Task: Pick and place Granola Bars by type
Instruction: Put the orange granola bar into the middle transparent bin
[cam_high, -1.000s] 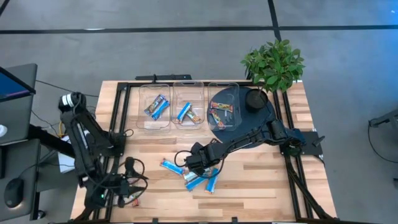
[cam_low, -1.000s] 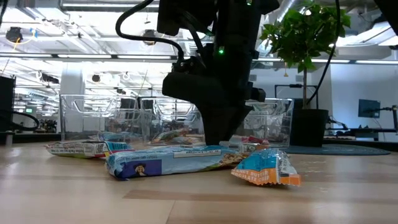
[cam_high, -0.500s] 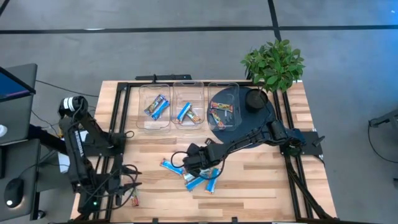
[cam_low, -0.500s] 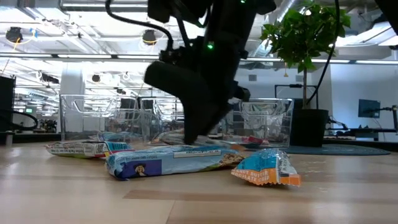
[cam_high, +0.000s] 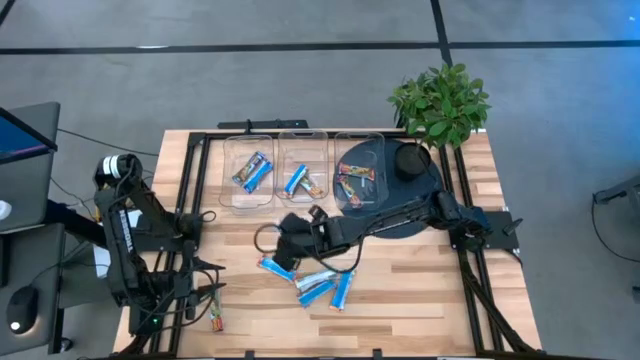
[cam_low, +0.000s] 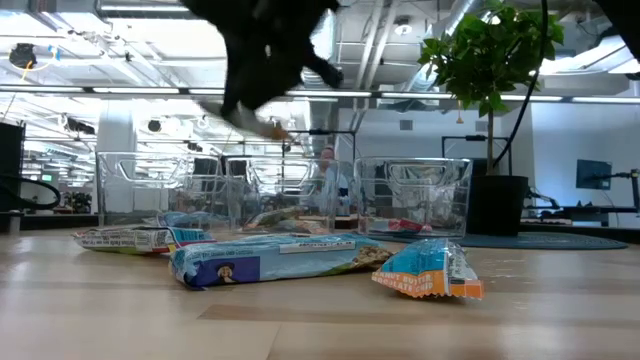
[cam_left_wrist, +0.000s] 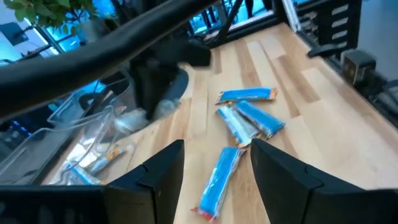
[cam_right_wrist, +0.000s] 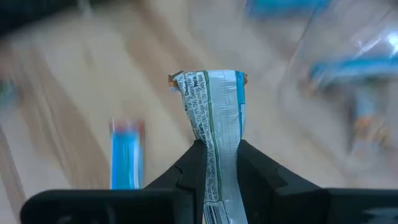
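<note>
since the earlier frame, the right end effector (cam_right_wrist: 219, 163) has been lifted off the worktop (cam_high: 420, 290) toward the clear bins (cam_high: 303, 170) — a silvery-green granola bar (cam_right_wrist: 214, 118) is pinched in it. blue bars (cam_high: 318, 285) remain below. the left end effector (cam_left_wrist: 211, 165), apparently idle, is partly open.

Bright, even overhead light with soft shadows; motion blur smears the right wrist view's background.

three clear bins (cam_high: 303, 170), four blue bars (cam_high: 316, 284) loose on the table, one potted plant (cam_high: 440, 102)
</note>
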